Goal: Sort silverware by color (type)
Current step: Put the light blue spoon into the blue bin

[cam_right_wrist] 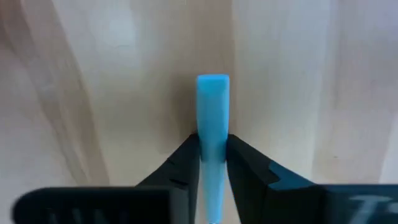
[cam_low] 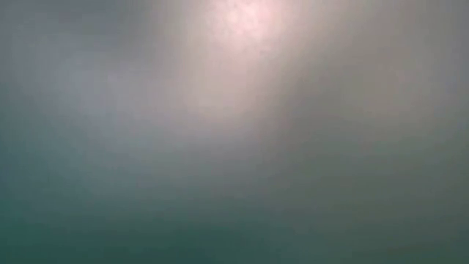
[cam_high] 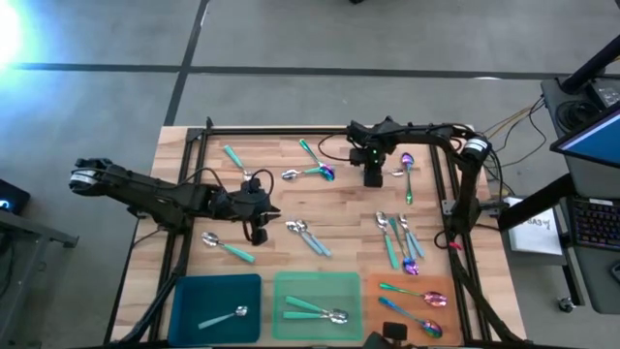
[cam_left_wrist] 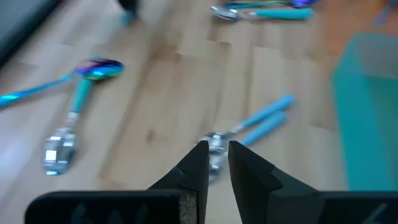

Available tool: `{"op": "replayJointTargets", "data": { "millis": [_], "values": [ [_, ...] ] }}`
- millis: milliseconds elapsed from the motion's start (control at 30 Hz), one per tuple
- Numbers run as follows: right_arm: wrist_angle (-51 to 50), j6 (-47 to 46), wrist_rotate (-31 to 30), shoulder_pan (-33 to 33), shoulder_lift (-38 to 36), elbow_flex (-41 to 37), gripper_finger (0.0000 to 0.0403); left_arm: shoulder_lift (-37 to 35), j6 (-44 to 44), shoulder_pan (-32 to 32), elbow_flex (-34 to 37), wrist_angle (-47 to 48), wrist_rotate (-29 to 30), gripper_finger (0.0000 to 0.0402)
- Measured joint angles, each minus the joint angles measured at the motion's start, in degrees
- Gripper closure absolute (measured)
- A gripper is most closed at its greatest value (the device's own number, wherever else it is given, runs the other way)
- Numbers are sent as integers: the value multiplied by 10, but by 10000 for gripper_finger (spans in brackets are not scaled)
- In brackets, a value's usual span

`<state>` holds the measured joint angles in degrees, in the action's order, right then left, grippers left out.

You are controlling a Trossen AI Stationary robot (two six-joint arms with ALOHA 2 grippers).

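Spoons lie scattered on the wooden table (cam_high: 339, 208). Among them are a teal-handled one (cam_high: 232, 155), a pale-blue pair (cam_high: 308, 236) and a mixed cluster (cam_high: 399, 240). My right gripper (cam_high: 373, 176) points down at the far middle, shut on a pale-blue spoon handle (cam_right_wrist: 212, 118). My left gripper (cam_high: 257, 231) hangs over the table's middle left with nothing between its slightly open fingers (cam_left_wrist: 217, 163). The pale-blue pair (cam_left_wrist: 249, 127) lies just to its right. The low view shows only blur. My right gripper pinches the pale-blue handle between its two fingers (cam_right_wrist: 186, 162), a short way back from the handle's free end (cam_right_wrist: 212, 82). The fingers come from above and lie across the handle. The bowl end shows just right of the gripper. Whether the spoon is clear of the table, I cannot tell.
Three flat trays stand along the near edge: a blue one (cam_high: 194, 291) with one spoon, a green one (cam_high: 334, 286) with two teal-handled spoons, and an orange one (cam_high: 383, 315) with iridescent spoons. A dark frame (cam_high: 291, 131) borders the table.
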<state>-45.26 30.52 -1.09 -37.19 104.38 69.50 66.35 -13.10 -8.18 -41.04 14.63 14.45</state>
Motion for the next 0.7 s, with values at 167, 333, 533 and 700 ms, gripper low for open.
{"op": "replayJointTargets", "data": {
  "millis": [167,333,533,700],
  "values": [
    [11,-24,-14,-1,1,11,373,0,-41,1,-1,0,-20,356],
    [10,-64,-10,-1,1,38,373,0,-39,1,7,-27,-9,356],
    [7,-99,43,6,1,73,373,0,-39,0,68,-154,20,356],
    [29,-130,157,27,-2,96,373,0,-39,0,151,-330,29,356]
  ]
}}
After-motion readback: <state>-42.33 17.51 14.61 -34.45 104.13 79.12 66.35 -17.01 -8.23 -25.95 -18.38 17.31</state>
